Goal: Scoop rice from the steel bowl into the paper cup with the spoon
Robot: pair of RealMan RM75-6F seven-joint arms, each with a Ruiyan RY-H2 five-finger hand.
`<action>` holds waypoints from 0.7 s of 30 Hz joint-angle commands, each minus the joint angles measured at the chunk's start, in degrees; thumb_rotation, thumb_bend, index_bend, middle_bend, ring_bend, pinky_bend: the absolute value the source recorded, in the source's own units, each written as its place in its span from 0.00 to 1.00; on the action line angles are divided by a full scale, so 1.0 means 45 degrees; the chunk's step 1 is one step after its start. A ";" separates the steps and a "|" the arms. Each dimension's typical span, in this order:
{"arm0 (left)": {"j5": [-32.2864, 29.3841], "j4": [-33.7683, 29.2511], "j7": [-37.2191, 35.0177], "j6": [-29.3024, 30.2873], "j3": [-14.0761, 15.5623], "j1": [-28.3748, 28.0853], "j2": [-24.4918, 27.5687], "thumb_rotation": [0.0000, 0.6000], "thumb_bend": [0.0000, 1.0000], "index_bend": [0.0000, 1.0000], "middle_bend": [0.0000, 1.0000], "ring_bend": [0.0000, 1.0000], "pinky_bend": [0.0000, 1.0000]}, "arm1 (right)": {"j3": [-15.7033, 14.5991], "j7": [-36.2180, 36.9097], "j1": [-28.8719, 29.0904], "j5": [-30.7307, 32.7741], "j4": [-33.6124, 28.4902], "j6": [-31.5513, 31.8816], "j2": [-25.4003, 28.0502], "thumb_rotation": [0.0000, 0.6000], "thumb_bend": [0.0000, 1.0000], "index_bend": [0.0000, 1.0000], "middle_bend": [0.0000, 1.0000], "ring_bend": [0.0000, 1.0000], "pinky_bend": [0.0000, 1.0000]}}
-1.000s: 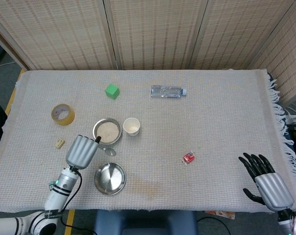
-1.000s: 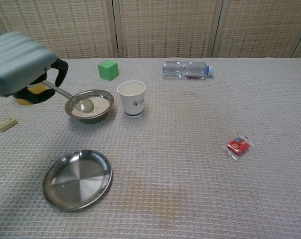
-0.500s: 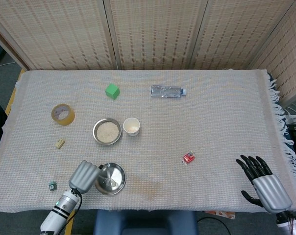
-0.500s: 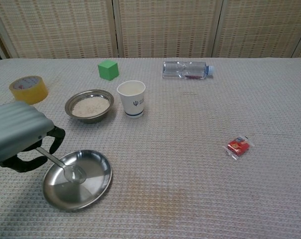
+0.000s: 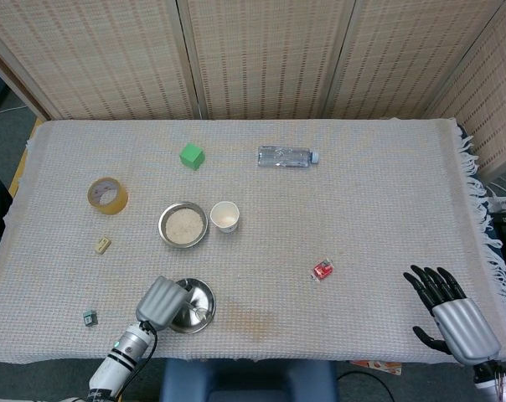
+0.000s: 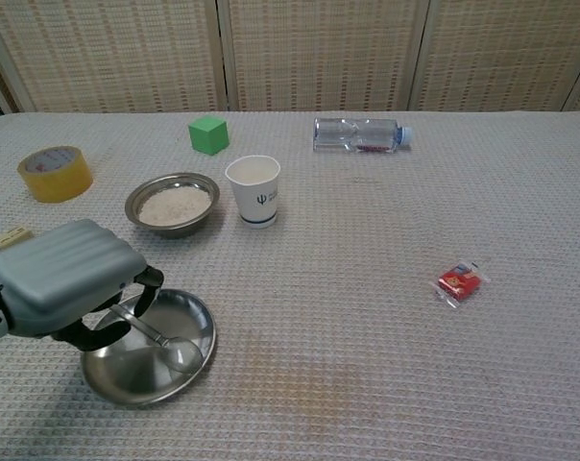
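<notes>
- Two hands are in view: the left hand (image 6: 64, 288) sits at the near left edge of the desk (image 5: 370, 201), its fingers curled around the handle of a metal spoon (image 6: 160, 336).
- That spoon slants down from the left hand, and its bowl rests inside an empty shallow steel plate (image 6: 189, 322) just beside the hand; no rice is visible in it.
- Farther back from the plate stands the round steel bowl of white rice (image 6: 173, 204), apart from the left hand and spoon.
- Just to the right of the steel bowl is the white paper cup (image 6: 253, 190), upright, with a blue mark on its side; whether it holds rice cannot be told.
- The right hand (image 5: 450, 306), seen only in the head view, lies at the near right corner of the desk with dark fingers spread apart and nothing in it, well apart from bowl and cup.
- Other items on the woven cloth: a green cube (image 6: 209, 134), a clear plastic bottle (image 6: 359, 134) lying on its side, a roll of yellow tape (image 6: 53, 173), a small red packet (image 6: 460, 283), a small beige block (image 5: 103, 245) and a tiny green-grey piece (image 5: 89, 317).
</notes>
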 commanded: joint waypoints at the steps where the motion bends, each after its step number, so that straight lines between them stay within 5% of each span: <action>1: -0.0176 0.0037 -0.0131 -0.0178 -0.0131 -0.0013 -0.0052 1.00 0.46 0.58 1.00 1.00 1.00 | 0.0018 -0.0008 0.0010 0.0043 -0.0004 -0.0024 -0.0007 1.00 0.15 0.00 0.00 0.00 0.00; 10: -0.0046 0.0155 -0.0441 -0.0150 -0.0196 0.0114 -0.0134 1.00 0.45 0.19 1.00 1.00 1.00 | 0.0004 -0.0044 -0.0003 0.0034 -0.0049 -0.0010 -0.0001 1.00 0.15 0.00 0.00 0.00 0.00; 19: 0.0840 -0.1094 -0.2169 0.0606 -0.0537 0.0438 0.1049 1.00 0.43 0.08 1.00 1.00 1.00 | 0.0015 0.0054 -0.0037 0.0010 -0.0004 0.0107 0.0037 1.00 0.15 0.00 0.00 0.00 0.00; 21: 0.1405 -0.1483 -0.3456 0.1075 -0.0449 0.0766 0.1839 1.00 0.41 0.04 0.91 0.90 0.98 | 0.0034 0.0108 -0.0054 0.0011 0.0022 0.0174 0.0050 1.00 0.15 0.00 0.00 0.00 0.00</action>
